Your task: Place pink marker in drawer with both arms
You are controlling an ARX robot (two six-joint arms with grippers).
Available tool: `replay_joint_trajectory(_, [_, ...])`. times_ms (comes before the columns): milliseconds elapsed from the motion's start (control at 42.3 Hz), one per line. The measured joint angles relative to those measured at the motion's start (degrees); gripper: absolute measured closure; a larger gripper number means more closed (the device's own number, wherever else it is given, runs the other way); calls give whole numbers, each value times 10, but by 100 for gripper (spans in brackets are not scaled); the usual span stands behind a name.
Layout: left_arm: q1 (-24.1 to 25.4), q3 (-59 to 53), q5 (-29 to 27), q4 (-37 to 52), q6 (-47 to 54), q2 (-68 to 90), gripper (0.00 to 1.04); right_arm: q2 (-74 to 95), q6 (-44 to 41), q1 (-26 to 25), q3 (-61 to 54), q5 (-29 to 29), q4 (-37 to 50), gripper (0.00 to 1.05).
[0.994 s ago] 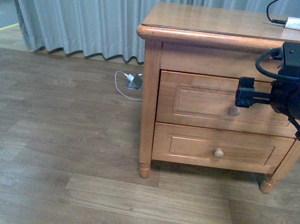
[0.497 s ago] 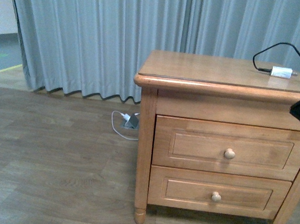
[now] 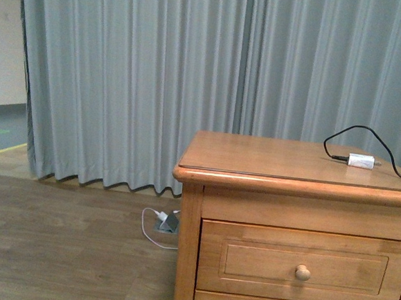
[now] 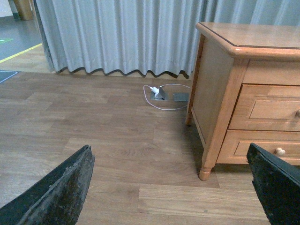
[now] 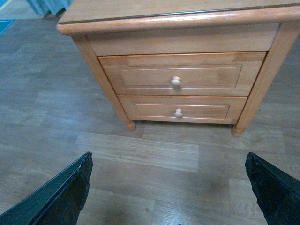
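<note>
Grey curtain (image 3: 157,84) behind; drawer (image 5: 176,73) closed, both grippers (image 4: 168,187) (image 5: 168,187) spread empty

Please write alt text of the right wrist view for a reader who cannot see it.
A honey-coloured wooden nightstand stands on a wood floor, its upper drawer and lower drawer both closed. The open right pincer is in the foreground, holding nothing.

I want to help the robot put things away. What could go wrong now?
The drawer is shut, so nothing can go in until its knob is pulled. No pink marker shows anywhere, so the robot may hunt for it. The black cable and white adapter on top could snag an arm.
</note>
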Motion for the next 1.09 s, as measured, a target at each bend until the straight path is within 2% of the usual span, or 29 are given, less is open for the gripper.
replay_joint_trajectory(47, [0,0,0,0,0,0,6,-17,-16,7,-43,55,91,17])
replay_joint_trajectory(118, [0,0,-1,0,0,0,6,-50,-37,9,-104,92,212,28])
replay_joint_trajectory(166, [0,0,0,0,0,0,6,-70,-44,1,-136,88,269,35])
replay_joint_trajectory(213, [0,0,0,0,0,0,6,-90,-49,-21,-166,60,310,44])
replay_joint_trajectory(284, [0,0,0,0,0,0,6,-112,-53,-37,-203,59,330,58])
replay_joint_trajectory(497, [0,0,0,0,0,0,6,-167,-61,-39,-288,54,349,104])
replay_joint_trajectory(1088, [0,0,0,0,0,0,6,-285,-60,-40,-374,54,320,103])
